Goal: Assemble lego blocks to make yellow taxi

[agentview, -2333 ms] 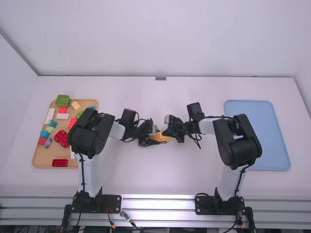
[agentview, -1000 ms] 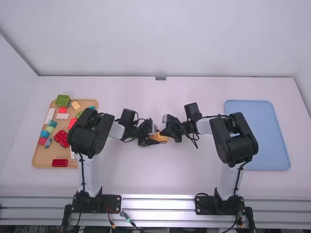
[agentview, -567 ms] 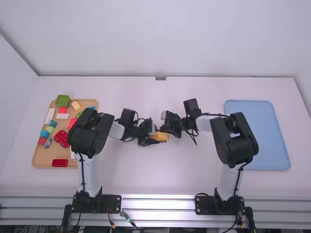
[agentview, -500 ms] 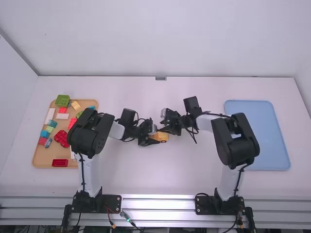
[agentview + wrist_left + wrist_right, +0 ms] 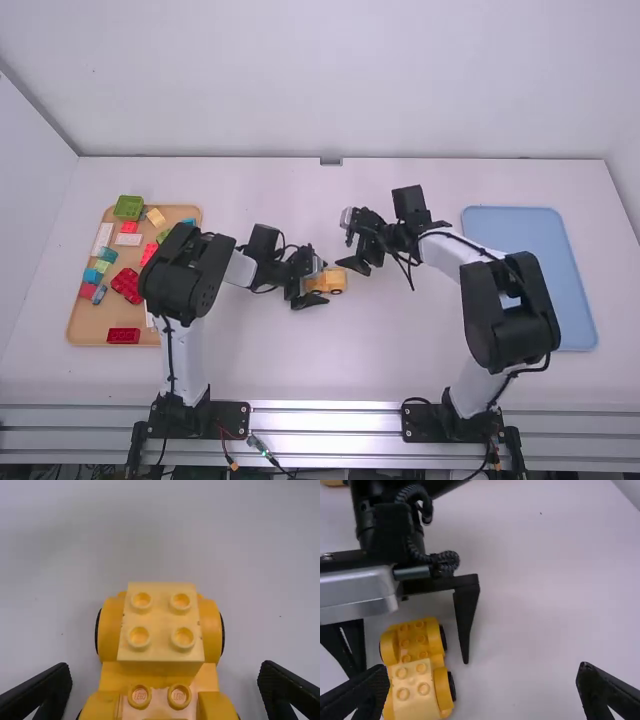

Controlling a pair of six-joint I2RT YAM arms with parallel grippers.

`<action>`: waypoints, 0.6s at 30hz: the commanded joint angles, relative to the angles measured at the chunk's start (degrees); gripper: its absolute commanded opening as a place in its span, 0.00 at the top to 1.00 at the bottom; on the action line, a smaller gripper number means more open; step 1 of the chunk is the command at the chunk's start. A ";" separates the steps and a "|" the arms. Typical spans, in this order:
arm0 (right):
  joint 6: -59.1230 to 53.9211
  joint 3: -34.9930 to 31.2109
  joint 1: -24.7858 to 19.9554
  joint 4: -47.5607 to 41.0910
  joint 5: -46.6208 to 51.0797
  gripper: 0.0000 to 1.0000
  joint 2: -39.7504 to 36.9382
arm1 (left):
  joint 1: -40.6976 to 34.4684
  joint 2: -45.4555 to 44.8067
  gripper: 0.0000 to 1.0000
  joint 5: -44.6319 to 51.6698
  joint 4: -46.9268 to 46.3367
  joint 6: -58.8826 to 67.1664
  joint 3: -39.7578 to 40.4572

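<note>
My left gripper (image 5: 315, 283) stands open around one end of the yellow wheeled car (image 5: 334, 281) on the table's middle. In the left wrist view the fingers of my left gripper (image 5: 166, 690) are well apart, with gaps on either side of the car (image 5: 159, 669). A pale yellow block (image 5: 161, 622) with four studs sits on its far end. Off to the car's upper right, my right gripper (image 5: 348, 240) is open and holds nothing. The right wrist view has my right gripper (image 5: 482, 691) wide apart, the car (image 5: 416, 641) near one finger.
A wooden tray (image 5: 84, 322) of red, green, blue, white and yellow blocks lies at the left, partly under the left arm. A blue tray (image 5: 545, 300) is on the right, partly behind the right arm.
My right gripper has withdrawn from the car, up the picture and to the right, and its fingers have spread. My left gripper's near finger has swung outward from the car, which remains in place.
</note>
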 commanded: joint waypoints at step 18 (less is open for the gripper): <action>5.68 1.05 0.07 4.61 2.86 0.01 -0.50 | 16.98 -28.83 0.01 -2.45 -25.94 0.20 0.07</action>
